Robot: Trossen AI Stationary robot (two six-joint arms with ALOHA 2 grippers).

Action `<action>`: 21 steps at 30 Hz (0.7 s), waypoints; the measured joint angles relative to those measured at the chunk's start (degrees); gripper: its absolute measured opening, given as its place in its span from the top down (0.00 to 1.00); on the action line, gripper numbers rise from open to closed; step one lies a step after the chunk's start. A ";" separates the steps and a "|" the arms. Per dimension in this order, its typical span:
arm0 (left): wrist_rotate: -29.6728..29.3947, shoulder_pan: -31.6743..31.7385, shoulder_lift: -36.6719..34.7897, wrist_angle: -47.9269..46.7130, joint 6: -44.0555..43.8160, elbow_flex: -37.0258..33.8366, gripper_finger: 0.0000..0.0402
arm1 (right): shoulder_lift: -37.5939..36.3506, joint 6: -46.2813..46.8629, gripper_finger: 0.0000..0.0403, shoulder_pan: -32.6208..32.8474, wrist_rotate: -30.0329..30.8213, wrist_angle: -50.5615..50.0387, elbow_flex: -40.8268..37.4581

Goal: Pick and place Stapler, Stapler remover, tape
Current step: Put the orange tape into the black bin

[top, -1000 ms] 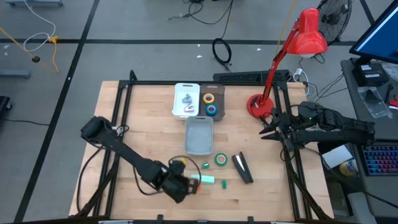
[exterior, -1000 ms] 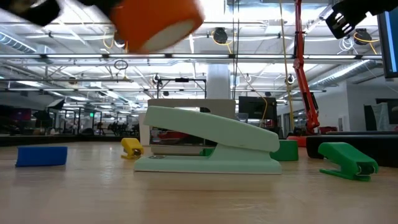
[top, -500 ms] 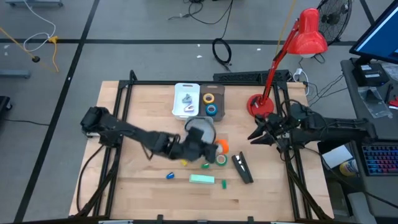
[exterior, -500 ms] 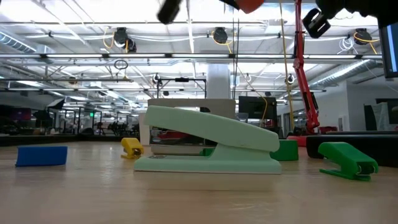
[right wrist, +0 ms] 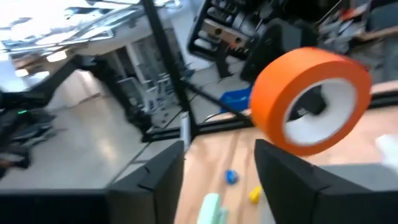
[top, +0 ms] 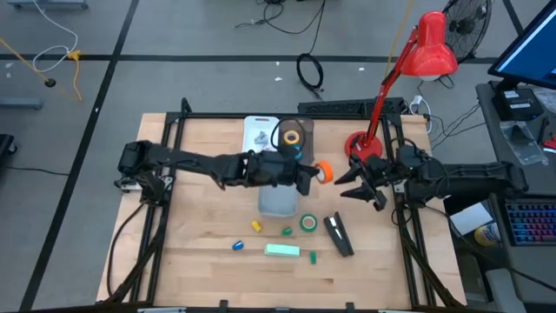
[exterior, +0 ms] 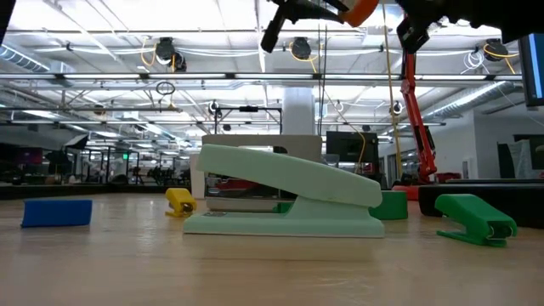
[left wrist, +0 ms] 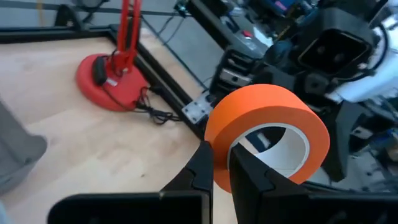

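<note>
Tape, orange roll (top: 323, 171): clamped through its wall between the two fingers of my left gripper (left wrist: 221, 165), one finger inside the ring and one outside, held in the air above the tabletop (top: 200, 226) between the grey bin (top: 278, 193) and the red lamp base (top: 363, 146). My right gripper (top: 347, 183) sits just beside the roll, facing it with its fingers spread wide and nothing between them; its wrist view shows the roll's open side head-on. Largest item, the red desk lamp, stands at the tabletop's far right corner. Grey bin, mid-table, partly under my left arm. White tray (top: 259, 139) and a dark tray (top: 296, 139) lie side by side at the far edge; the dark tray holds a yellow tape roll (top: 293, 137) and a blue one, partly hidden. Black stapler (top: 339, 235), near the right front. Mint-green stapler (top: 282, 250), at the front, its top arm raised at an angle above the base. Green tape roll (top: 308, 223), between bin and black stapler. Small pieces lying apart on the wood: blue (top: 237, 245), yellow (top: 256, 226), two green (top: 287, 231).
</note>
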 joint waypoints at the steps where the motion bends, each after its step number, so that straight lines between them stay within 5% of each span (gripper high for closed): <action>1: 1.24 0.50 0.00 0.52 0.26 0.00 0.94 | 0.44 -0.70 0.51 0.00 1.34 0.89 0.00; 7: 3.43 2.29 -0.02 0.41 1.82 0.00 0.94 | 3.34 -2.49 0.41 -0.26 6.37 4.76 0.00; 21: 5.85 2.11 0.09 0.84 1.63 0.00 0.94 | 4.40 -2.73 0.42 -4.25 7.80 6.11 0.00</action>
